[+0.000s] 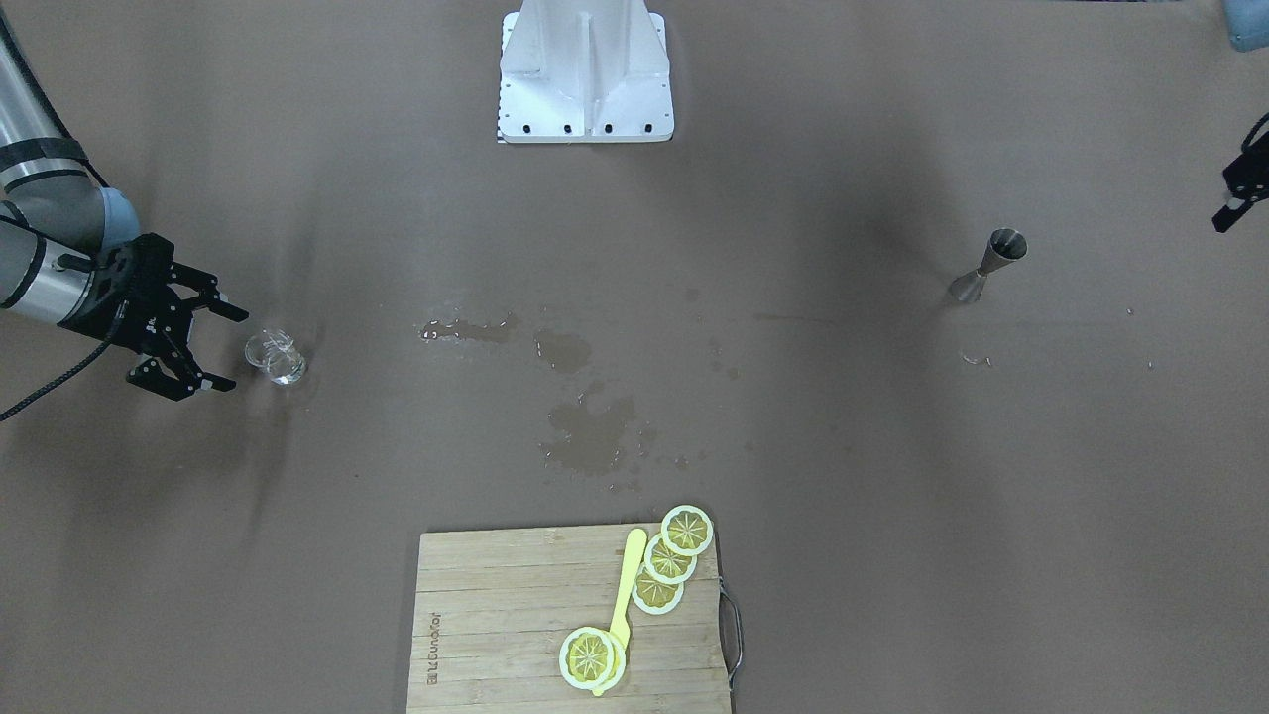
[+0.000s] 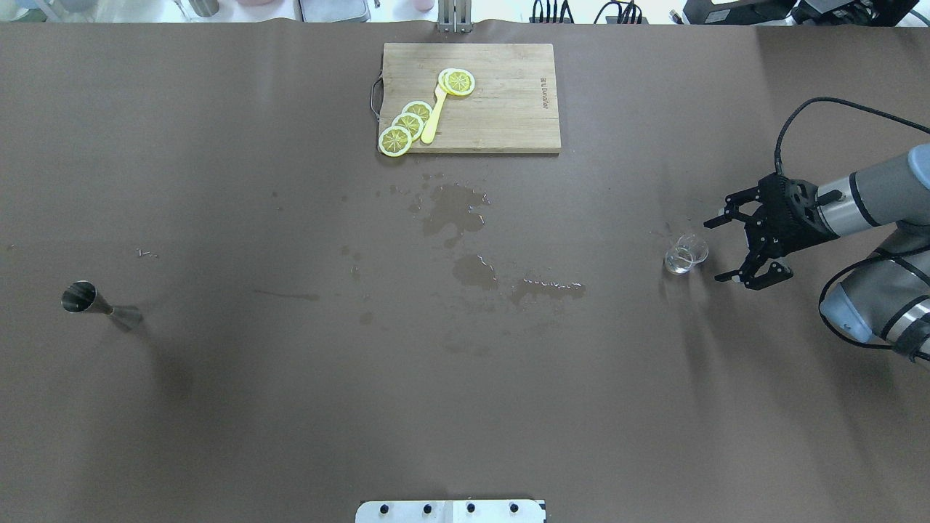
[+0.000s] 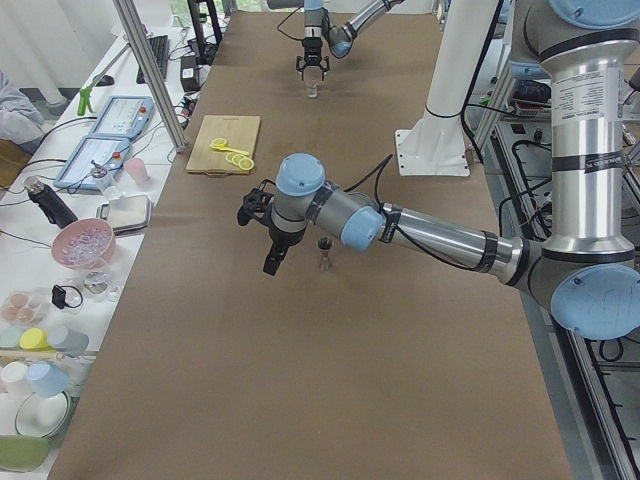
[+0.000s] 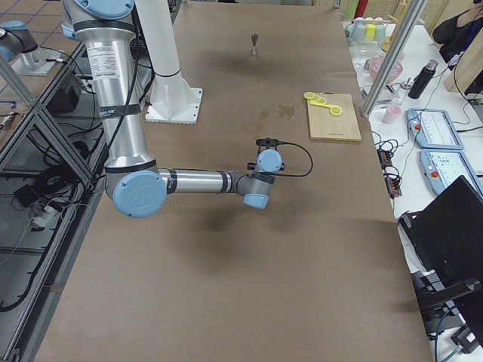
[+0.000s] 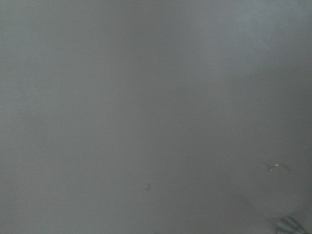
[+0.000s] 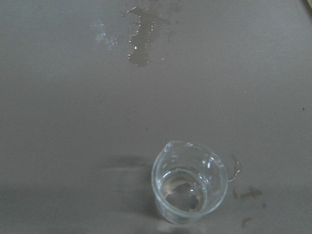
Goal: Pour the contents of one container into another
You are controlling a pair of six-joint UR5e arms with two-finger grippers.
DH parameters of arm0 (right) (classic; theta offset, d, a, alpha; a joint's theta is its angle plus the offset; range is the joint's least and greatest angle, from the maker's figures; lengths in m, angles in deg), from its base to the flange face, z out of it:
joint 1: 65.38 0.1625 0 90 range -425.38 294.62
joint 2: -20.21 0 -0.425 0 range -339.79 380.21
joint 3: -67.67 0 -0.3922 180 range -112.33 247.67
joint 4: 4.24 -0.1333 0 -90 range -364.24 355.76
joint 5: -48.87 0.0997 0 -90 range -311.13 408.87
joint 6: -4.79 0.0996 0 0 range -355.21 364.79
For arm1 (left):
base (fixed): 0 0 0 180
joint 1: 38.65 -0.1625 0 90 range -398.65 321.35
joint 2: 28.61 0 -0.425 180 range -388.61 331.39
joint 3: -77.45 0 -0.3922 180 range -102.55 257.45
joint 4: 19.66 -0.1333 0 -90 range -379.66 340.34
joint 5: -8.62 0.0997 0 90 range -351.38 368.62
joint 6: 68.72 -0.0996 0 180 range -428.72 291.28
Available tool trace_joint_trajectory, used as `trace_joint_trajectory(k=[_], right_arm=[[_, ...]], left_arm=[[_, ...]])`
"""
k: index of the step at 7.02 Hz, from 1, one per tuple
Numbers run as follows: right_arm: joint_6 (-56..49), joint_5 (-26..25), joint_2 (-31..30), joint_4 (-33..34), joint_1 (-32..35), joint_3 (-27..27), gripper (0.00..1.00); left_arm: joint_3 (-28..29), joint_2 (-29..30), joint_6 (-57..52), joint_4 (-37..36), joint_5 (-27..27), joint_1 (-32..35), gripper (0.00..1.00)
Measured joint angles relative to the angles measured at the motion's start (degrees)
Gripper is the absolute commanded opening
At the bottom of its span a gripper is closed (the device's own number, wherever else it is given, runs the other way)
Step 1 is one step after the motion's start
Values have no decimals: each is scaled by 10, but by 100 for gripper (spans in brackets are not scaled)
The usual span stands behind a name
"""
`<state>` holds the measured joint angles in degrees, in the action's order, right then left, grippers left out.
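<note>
While nothing is poured, grasp pending.
Right tool (image 2: 716, 249) wide open, empty, beside glass cup (image 2: 685, 253) at counter's (image 2: 465, 407) right end; jigger (image 2: 98, 307) at left end; left tool (image 1: 1229, 210): cannot tell.

Overhead and front-facing cameras are looking down from opposite sides, sharing the cutting board (image 1: 496, 595), while side cameras are viewing lengthwise.

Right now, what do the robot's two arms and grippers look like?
Both arms are silver-grey metal tubes with light blue caps at the joints and black bands. The right arm ends in a black, skeletal two-finger right gripper, with a black cable looping from its wrist. The left arm carries a matching black left gripper, also cabled.
</note>
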<state>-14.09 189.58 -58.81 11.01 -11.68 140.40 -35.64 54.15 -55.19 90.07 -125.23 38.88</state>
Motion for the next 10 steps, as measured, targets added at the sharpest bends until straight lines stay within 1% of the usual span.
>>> trace_joint_trajectory(k=[1,3,4,6,7,8,9,10], right_arm=[[0,0,14,0,1,-12,100],[0,1,26,1,-1,-20,100],[1,2,27,0,-4,-21,99],[2,4,28,0,-8,-20,98],[2,5,28,0,-9,-20,98],[3,5,28,0,-11,-19,98],[4,5,28,0,-13,-19,98],[4,5,29,0,-15,-19,93]], left_arm=[[-28,-25,79,77,34,-54,99],[-64,-98,271,269,156,-177,99],[-69,-141,322,361,211,-225,99],[-59,-225,346,527,354,-330,99],[-43,-258,346,612,435,-394,99],[-19,-276,346,692,520,-456,99],[5,-288,346,748,603,-516,99],[20,-298,347,774,656,-560,99]])
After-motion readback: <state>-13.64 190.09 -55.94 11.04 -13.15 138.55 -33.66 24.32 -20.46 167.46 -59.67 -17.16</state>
